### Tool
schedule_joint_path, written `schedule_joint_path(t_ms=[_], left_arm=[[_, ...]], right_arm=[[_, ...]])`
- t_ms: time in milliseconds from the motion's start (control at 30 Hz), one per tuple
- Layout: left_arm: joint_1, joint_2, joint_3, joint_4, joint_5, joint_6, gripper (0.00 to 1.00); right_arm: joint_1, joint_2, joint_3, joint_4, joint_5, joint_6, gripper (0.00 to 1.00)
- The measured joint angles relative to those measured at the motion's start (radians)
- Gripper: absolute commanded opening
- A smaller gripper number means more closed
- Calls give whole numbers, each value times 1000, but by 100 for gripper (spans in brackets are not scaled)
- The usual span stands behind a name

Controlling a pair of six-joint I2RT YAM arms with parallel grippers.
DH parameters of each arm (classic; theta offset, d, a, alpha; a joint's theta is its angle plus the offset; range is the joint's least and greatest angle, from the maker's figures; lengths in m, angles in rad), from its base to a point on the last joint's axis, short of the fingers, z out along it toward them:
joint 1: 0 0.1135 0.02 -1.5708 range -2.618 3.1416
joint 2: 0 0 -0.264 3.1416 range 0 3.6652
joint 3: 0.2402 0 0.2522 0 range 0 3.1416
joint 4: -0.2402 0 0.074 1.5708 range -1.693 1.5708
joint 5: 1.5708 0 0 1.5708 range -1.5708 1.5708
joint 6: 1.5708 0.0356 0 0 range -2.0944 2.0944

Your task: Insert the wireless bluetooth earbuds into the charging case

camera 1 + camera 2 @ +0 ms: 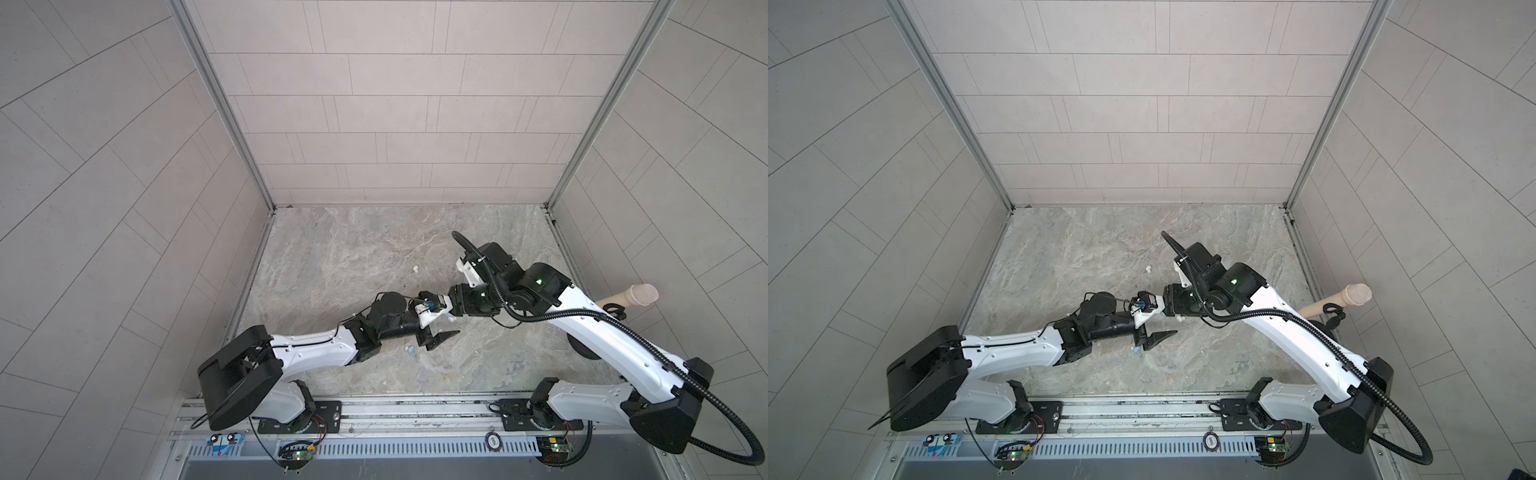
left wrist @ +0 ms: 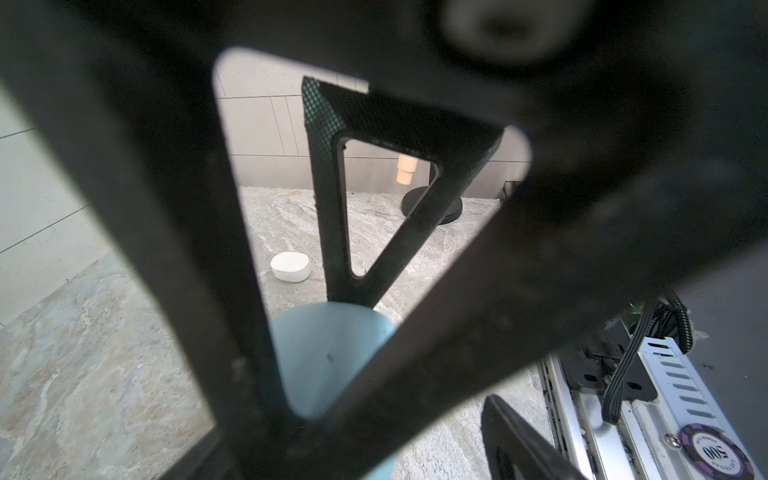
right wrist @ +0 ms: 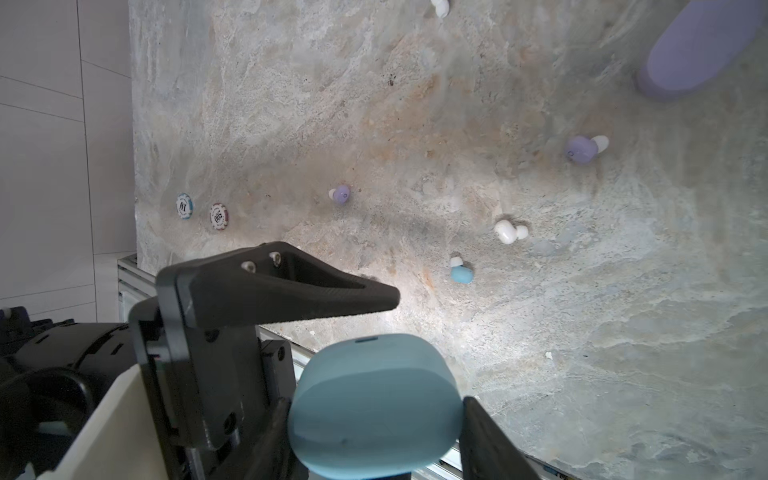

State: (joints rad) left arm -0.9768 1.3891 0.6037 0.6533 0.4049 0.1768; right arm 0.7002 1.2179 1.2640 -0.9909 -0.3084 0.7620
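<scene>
Case (image 3: pixel 374 374): was between the right gripper's (image 3: pixel 376 405) fingers (image 3: pixel 486 436), above the table (image 3: pixel 623 332).
Buds (image 3: pixel 461 272): lay scattered on the table beyond it.
Chips (image 3: pixel 183 205): two lay side by side near the table's edge.
Stand (image 1: pixel 582 349): stood at the table's right, under the right arm (image 1: pixel 602 332).

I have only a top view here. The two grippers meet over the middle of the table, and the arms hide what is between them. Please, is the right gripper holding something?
Observer: Yes. In the right wrist view the right gripper is shut on the light blue case.
Operator: Thank you. Does the left gripper grip this case too?
Observer: Not yet. The left gripper has its jaws open, and one finger stands apart from the case.
Operator: I find no other case in my view. Is there one?
Observer: Yes, a lilac case lies on the table, seen in the right wrist view.
</scene>
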Motion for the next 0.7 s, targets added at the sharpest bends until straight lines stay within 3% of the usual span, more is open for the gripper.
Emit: schedule_joint_path(t_ms=[700], left_arm=[[4, -6, 0, 15, -3, 8, 72]], right_arm=[[29, -3, 0, -2, -2, 58, 47]])
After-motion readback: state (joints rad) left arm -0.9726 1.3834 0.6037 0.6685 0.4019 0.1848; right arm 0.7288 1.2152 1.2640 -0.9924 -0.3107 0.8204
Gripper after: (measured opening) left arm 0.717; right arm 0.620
